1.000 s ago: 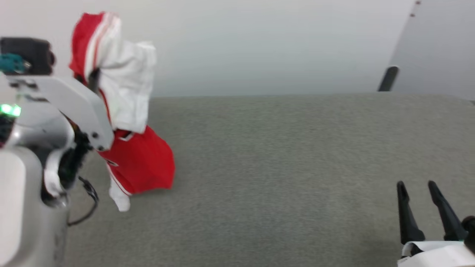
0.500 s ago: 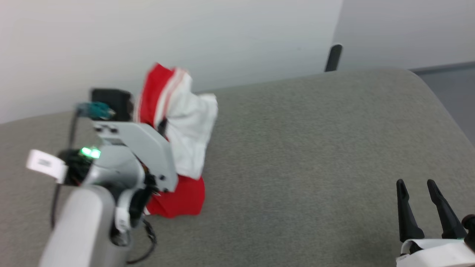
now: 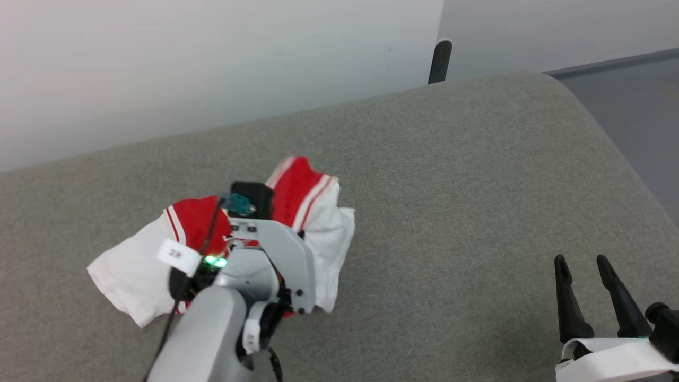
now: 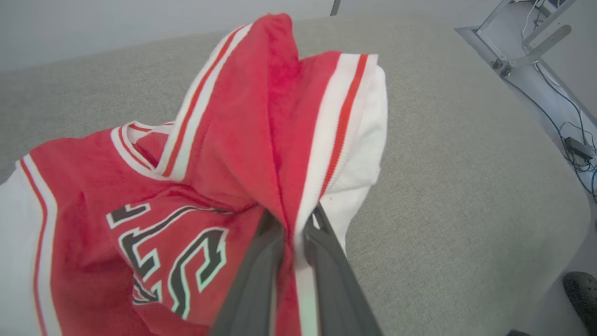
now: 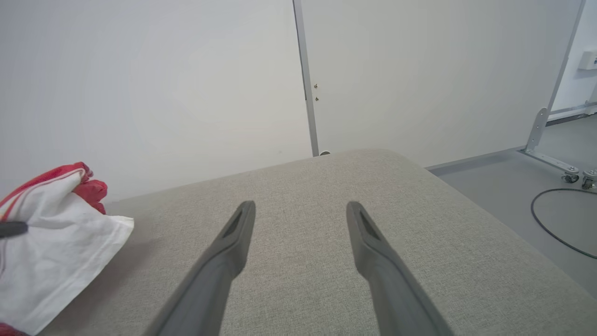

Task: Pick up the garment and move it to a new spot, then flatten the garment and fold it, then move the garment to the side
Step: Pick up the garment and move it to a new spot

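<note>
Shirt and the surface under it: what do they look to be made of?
Shirt: soft knit cloth with a matte finish, possibly fleecy. It bunches in limp folds and shows a fuzzy nap, and the striped trim looks ribbed.
Surface: grey woven upholstery fabric, matte, with a fine speckled weave. Its rounded, padded-looking edge suggests cushioning beneath, though that is a guess.

1. A second ago the garment (image 3: pixel 193 220) hung tall from the left gripper (image 4: pixel 294 217) — now it has sunk onto the grey surface (image 3: pixel 451 185).
2. One white sleeve (image 3: pixel 127 270) now lies spread out flat.
3. The head camera has swung — the surface's far corner now shows.
</note>
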You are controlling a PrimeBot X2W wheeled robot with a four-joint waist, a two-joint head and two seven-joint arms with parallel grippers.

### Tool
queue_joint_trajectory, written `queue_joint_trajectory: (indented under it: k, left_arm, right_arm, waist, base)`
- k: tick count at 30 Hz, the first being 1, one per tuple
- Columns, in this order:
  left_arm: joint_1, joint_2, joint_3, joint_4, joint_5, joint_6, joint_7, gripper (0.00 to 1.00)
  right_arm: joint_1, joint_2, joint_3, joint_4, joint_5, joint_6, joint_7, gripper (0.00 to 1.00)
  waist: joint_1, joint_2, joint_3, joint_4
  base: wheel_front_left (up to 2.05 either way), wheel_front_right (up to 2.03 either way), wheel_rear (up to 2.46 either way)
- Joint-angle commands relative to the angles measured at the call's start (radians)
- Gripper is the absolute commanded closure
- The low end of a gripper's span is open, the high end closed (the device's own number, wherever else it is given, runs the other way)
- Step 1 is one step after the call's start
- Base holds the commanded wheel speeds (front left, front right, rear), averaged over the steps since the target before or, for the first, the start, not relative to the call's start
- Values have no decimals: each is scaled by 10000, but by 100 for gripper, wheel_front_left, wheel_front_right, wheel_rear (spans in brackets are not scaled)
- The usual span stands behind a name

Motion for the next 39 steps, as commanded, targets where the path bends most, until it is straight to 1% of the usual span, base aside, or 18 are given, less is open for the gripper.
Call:
queue_joint_trajectory:
  k: [1, 3, 4, 7, 8, 12, 18, 21, 26, 32, 39]
  left_arm:
    - [-109, -66, 0, 103, -54, -56, -78, 100]
    - [-133, -174, -97, 519, -191, -199, -135, 100]
    - [-146, -236, -97, 702, -281, -257, -180, 71]
    - [-162, -374, -183, 1165, -477, -440, -261, 53]
    - [-181, -413, -221, 1287, -544, -517, -318, 0]
    - [-232, -498, -333, 1639, -708, -830, -502, 0]
    - [-341, -469, -253, 1499, -953, -1250, -1048, 0]
    - [-355, -341, -170, 1275, -1037, -1522, -1431, 0]
    - [-129, -34, 46, 924, -1103, -1817, -2128, 0]
    - [300, 490, 51, 433, -826, -2418, -3390, 0]
    - [1029, 847, 183, 248, -462, -2598, -5237, 0]
  right_arm:
    - [-165, 24, 25, 37, 88, 8, -47, 0]
    - [-176, 24, 52, 130, 99, 8, -51, 0]
    - [-154, 24, 89, 172, 94, 8, -35, 0]
    - [-103, 19, 112, 269, 39, 6, 8, 0]
    - [-65, 21, 112, 289, 8, 8, 34, 0]
    - [81, 21, 84, 307, -87, 8, 146, 0]
    - [155, 23, 146, 178, -216, 8, 292, 0]
    - [225, 21, 186, 123, -223, 6, 275, 0]
    - [283, 20, 248, 163, -248, 6, 205, 0]
    - [413, 21, 275, 293, -406, 6, -46, 0]
    - [496, 20, 144, 622, -538, 8, -503, 0]
  waist:
    - [0, 0, -24, 19]
    - [0, 0, -96, 55]
    - [0, 0, -141, 76]
    - [0, 0, -336, 194]
    - [0, 0, -415, 250]
    - [0, 0, -747, 541]
    - [0, 0, -1097, 1117]
    - [0, 0, -1226, 1449]
    - [0, 0, -1398, 2014]
    - [0, 0, -1531, 2646]
    - [0, 0, -1575, 3254]
  base:
    - [0, 0, 0]
    - [0, 0, 0]
    - [0, 0, 0]
    - [0, 0, 0]
    - [0, 0, 0]
    - [0, 0, 0]
    - [0, 0, 0]
    - [0, 0, 0]
    - [0, 0, 0]
    - [0, 0, 0]
    - [0, 0, 0]
